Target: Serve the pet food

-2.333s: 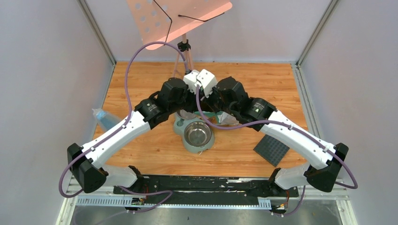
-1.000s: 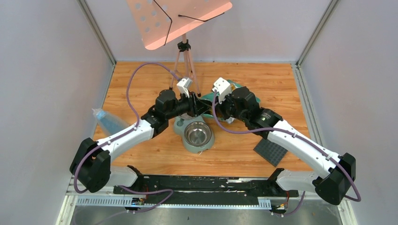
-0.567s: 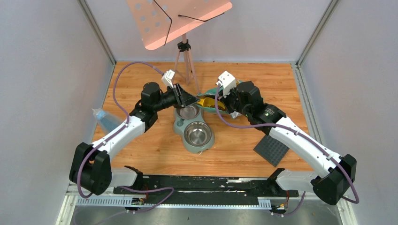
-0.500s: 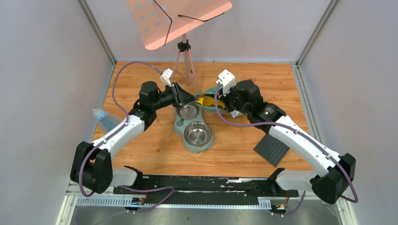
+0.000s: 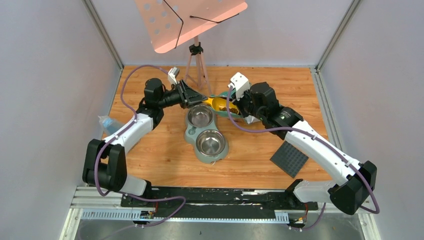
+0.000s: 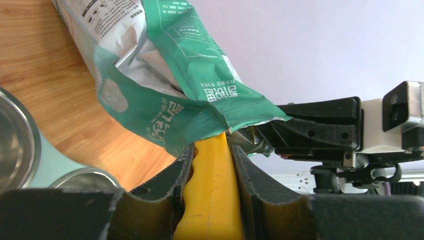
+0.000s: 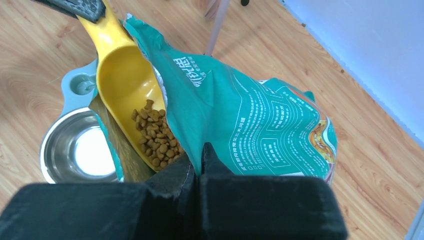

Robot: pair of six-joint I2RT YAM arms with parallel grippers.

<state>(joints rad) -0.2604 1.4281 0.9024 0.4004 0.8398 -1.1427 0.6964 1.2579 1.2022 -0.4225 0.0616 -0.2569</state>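
Top view: wooden counter (image 5: pixel 150 160), with a pale-green double feeder (image 5: pixel 191 134) at its centre that carries a far bowl (image 5: pixel 201 116) and a near bowl (image 5: pixel 210 142), both steel. The left arm (image 5: pixel 132 132) reaches in from the left. Its left fingers (image 5: pixel 194 95) are clamped on the handle of a yellow scoop (image 5: pixel 218 104), which points right into a teal-green bag (image 5: pixel 229 111) just beyond the far bowl. The right arm (image 5: pixel 305 142) reaches the bag from the right. Also listed: a pink perforated stand (image 5: pixel 192 22) on a tripod at the far edge, a dark grey mat (image 5: pixel 289 159) to the right, and a bluish item (image 5: pixel 112 127) at the left edge, too indistinct to name. Left wrist view: both left fingers press against the sides of the yellow handle, part-way open around it. The bag's ragged edge drapes over the scoop, and the black right fingers (image 6: pixel 305 131) meet that edge from the far side. Right wrist view: the right fingers are fully closed, pinching the rim of the bag's gaping mouth. The scoop's cup sits tilted inside that mouth, its handle rising to the upper left. The pet food (image 7: pixel 157 140), small brown kibble, lies heaped in the low end of the cup. The near bowl shows at lower left, just beside the bag.
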